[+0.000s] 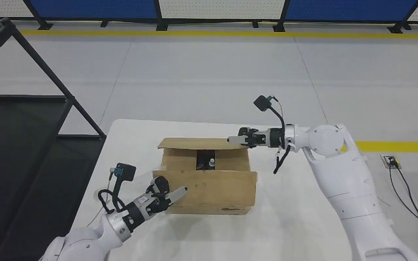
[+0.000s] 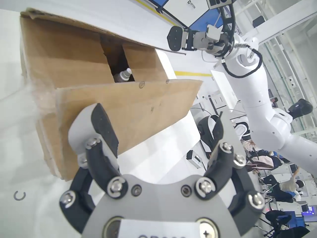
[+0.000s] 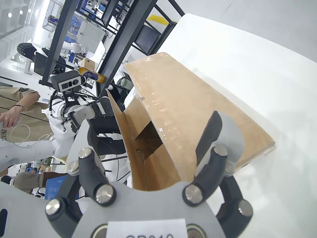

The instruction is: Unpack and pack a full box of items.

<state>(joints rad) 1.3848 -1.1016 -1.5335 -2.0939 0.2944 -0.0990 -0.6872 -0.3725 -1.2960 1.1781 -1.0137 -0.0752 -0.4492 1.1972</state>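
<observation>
The cardboard box (image 1: pixel 204 190) sits mid-way across the white table (image 1: pixel 300 215), its two long flaps partly raised. The left gripper (image 1: pixel 170 188) is at the left corner of the near flap (image 1: pixel 202 177), jaws spread wide and gripping nothing. The right gripper (image 1: pixel 236 139) is at the right end of the far flap (image 1: pixel 194 143). Its jaws are also wide apart, with the flap's end between them, unclamped. A white-capped bottle (image 2: pixel 123 74) shows through the gap between the flaps.

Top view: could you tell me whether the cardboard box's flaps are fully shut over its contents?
No, the cardboard box has a gap in its top through which a small bottle shows.
</observation>
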